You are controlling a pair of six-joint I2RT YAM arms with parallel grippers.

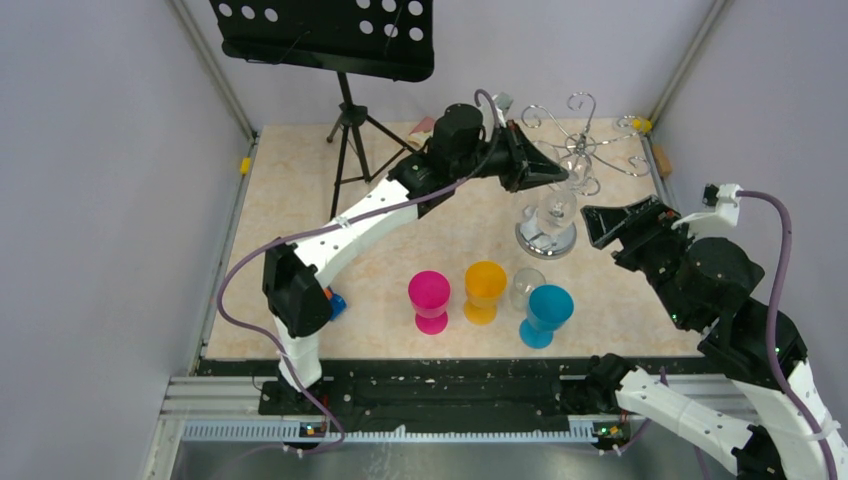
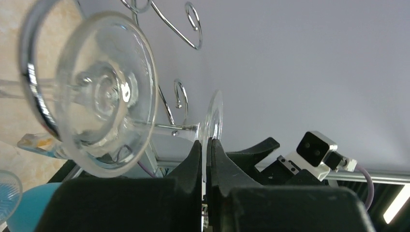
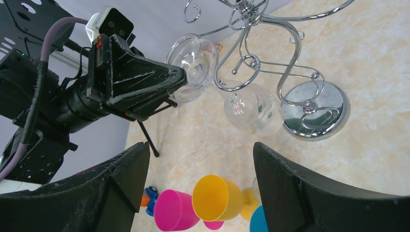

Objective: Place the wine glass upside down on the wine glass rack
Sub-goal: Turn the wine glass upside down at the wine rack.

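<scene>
beige tabletop (image 3: 377, 58); left tool (image 2: 205, 145) pinches wine glass (image 3: 251, 108) foot at rack (image 3: 314, 104).

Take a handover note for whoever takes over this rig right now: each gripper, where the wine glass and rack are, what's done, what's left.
Left gripper: shut on the foot rim of the clear wine glass.
Right gripper: open, empty, beside the rack.
Shiny chrome wire rack: far right of the table; the glass is tilted bowl-down among its hook arms.
Done: glass lifted, inverted, at the rack.
Left: seat the foot on a hook (unclear if already seated), release.
</scene>
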